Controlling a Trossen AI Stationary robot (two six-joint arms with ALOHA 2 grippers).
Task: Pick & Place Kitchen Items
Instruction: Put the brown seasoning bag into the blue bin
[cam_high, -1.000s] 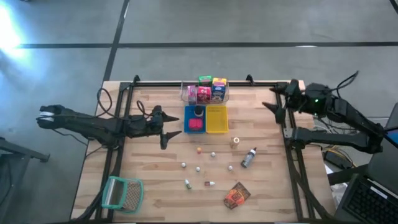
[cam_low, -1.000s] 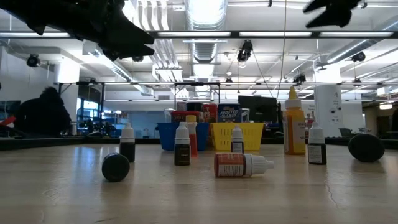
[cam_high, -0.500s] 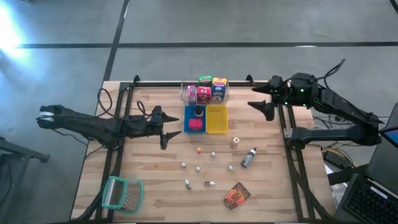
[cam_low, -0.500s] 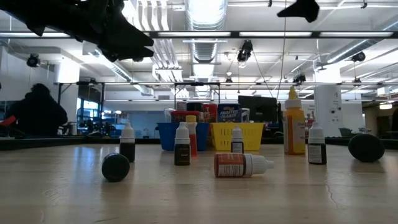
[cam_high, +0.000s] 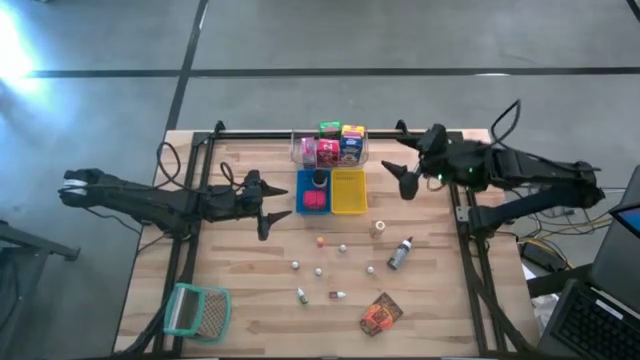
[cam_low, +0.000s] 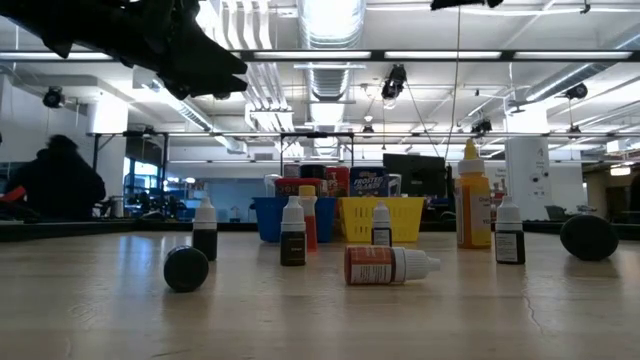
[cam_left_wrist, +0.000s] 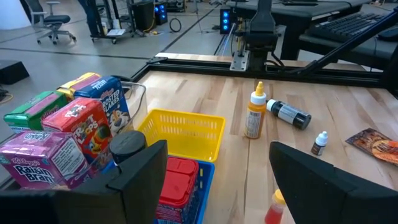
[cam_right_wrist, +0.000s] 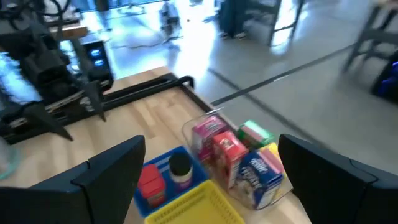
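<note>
The kitchen items are in two groups. Pink, green and blue packets (cam_high: 330, 146) stand in a clear tub. A dark jar (cam_high: 319, 179) and a red piece (cam_high: 315, 200) sit in the blue tray. Loose on the table are a small orange bottle (cam_high: 378, 228), a grey bottle (cam_high: 400, 253) lying on its side, an orange packet (cam_high: 380, 314) and several tiny pale pieces (cam_high: 319, 271). My left gripper (cam_high: 270, 206) hangs open just left of the blue tray. My right gripper (cam_high: 402, 164) hangs open, high above the table, right of the yellow tray (cam_high: 348, 190).
A teal-rimmed mesh basket (cam_high: 195, 310) lies at the near left corner. Black rails (cam_high: 466, 240) run along the table's left, right and far sides. In the low view, small dropper bottles (cam_low: 292, 232) stand and one lies (cam_low: 390, 265) mid-table. A person (cam_low: 60, 185) sits beyond the table.
My right gripper has swung from the table's right edge toward its middle, rising a little, and its fingers have stayed open. In the low view it has climbed almost out of the picture's top. The left arm and all items have kept still.
</note>
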